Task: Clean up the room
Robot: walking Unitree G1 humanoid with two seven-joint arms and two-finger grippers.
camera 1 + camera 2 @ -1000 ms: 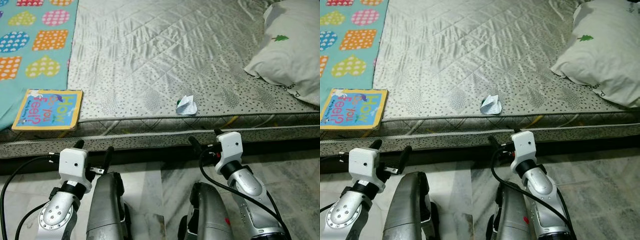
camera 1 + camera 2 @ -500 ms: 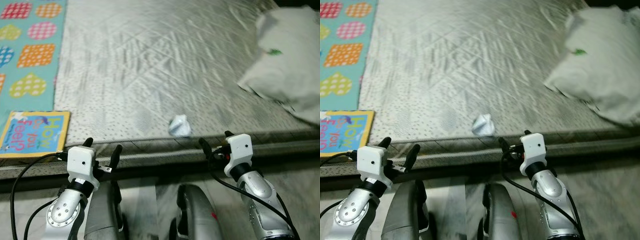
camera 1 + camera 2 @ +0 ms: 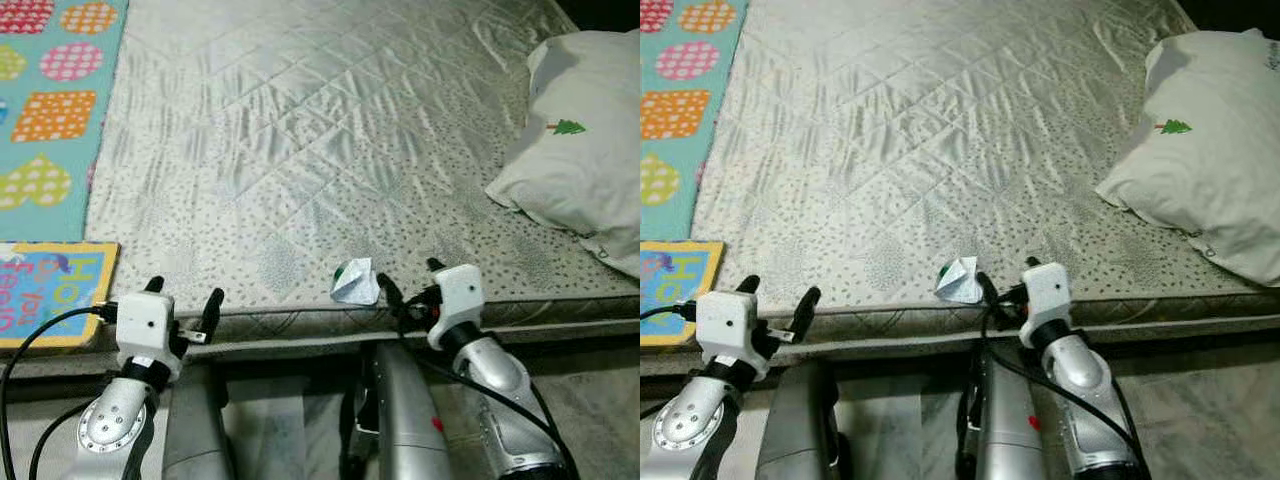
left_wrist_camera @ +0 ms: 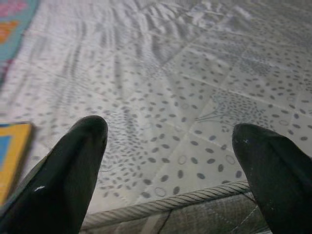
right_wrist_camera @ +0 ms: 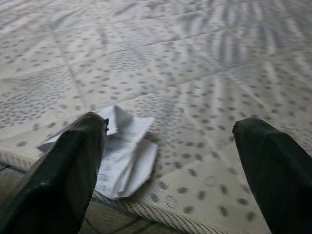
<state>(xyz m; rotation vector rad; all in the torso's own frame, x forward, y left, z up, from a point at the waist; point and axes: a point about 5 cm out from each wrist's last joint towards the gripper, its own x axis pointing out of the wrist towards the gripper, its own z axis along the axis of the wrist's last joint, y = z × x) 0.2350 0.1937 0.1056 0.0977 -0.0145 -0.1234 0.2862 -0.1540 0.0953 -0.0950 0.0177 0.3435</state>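
Note:
A crumpled white paper [image 3: 354, 282] with a green spot lies at the front edge of the grey quilted mattress [image 3: 300, 130]. My right gripper [image 3: 410, 280] is open at that edge, just right of the paper, with its left finger almost against it. In the right wrist view the paper [image 5: 122, 151] lies low beside one finger [image 5: 73, 165], partly behind it. My left gripper [image 3: 183, 297] is open at the mattress edge further left, with nothing between its fingers [image 4: 73, 165]. A yellow-edged picture book [image 3: 45, 295] lies left of it.
A white pillow [image 3: 580, 190] with a small green tree print rests on the mattress's right side. A teal play mat [image 3: 50, 100] with coloured hearts covers the far left. Marble floor [image 3: 590, 390] runs below the mattress edge, by my legs.
The view has shifted as I came closer to the mattress. Both grippers now reach its front edge, and the right one has come up beside the paper.

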